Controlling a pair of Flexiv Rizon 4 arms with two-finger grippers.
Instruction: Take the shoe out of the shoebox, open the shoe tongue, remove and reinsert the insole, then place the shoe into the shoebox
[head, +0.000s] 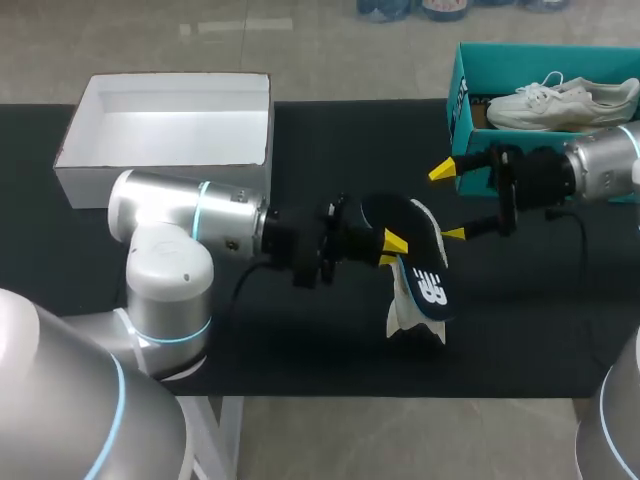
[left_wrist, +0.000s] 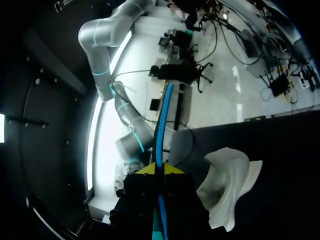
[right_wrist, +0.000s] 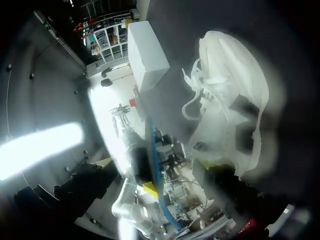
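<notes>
The insole (head: 383, 213) is being pinched edge-on by the left end effector (head: 392, 243) over the middle of the desk (head: 300, 340). The shoe (head: 425, 285) is being observed just beside it, toward the near edge. The right end effector (head: 446, 203) is being held spread near the shoe; contact cannot be told. A second shoe (head: 560, 103) is lying in the shoebox (head: 462, 110) at the far right corner.

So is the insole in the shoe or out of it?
Out. The left fingers pinch the dark insole, with the white shoe lying beside it on the table.
</notes>
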